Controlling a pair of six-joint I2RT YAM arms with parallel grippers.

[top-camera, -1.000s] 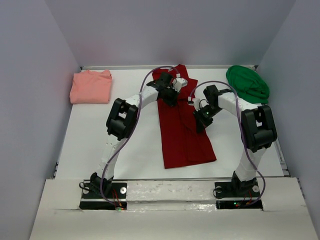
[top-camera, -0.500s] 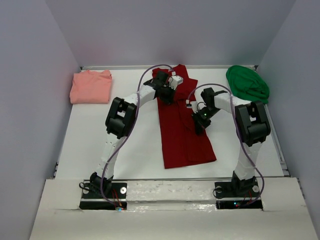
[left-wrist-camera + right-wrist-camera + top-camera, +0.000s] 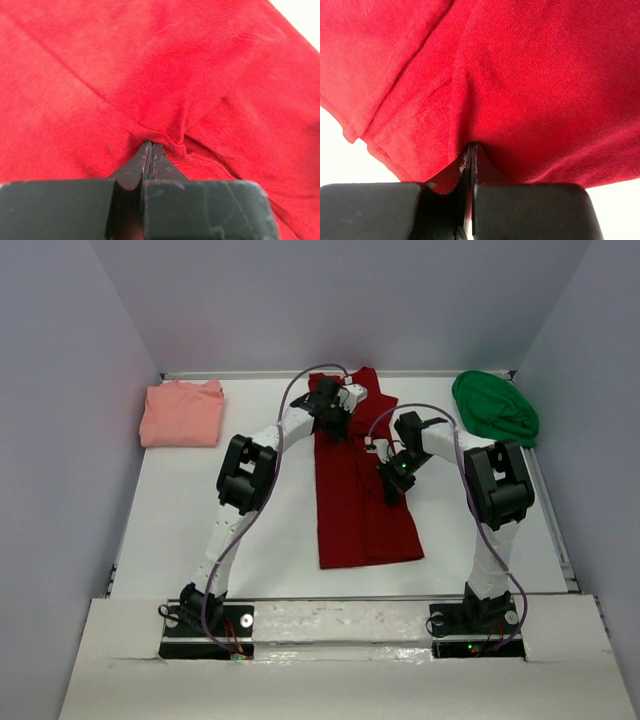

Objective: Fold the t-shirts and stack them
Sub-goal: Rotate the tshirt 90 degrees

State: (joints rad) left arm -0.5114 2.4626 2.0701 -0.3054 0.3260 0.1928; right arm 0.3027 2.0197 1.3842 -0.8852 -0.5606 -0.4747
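Note:
The dark red t-shirt (image 3: 358, 495) lies as a long strip down the middle of the table, folded lengthwise. My left gripper (image 3: 335, 422) is shut on its cloth near the far end; the left wrist view shows the red cloth (image 3: 165, 75) bunched at the closed tips. My right gripper (image 3: 390, 490) is shut on the shirt's right edge about midway; the right wrist view shows the red cloth (image 3: 520, 75) pinched there. The salmon-pink t-shirt (image 3: 182, 413) lies folded at the far left. The bright green t-shirt (image 3: 495, 407) lies crumpled at the far right.
Grey walls enclose the white table (image 3: 230, 530) on three sides. The arm bases stand at the near edge (image 3: 340, 625). A cable loops over each arm.
Both grippers have drawn the red shirt leftward and away from the near edge; its near end now lies straighter and more to the left. The right arm has folded in closer.

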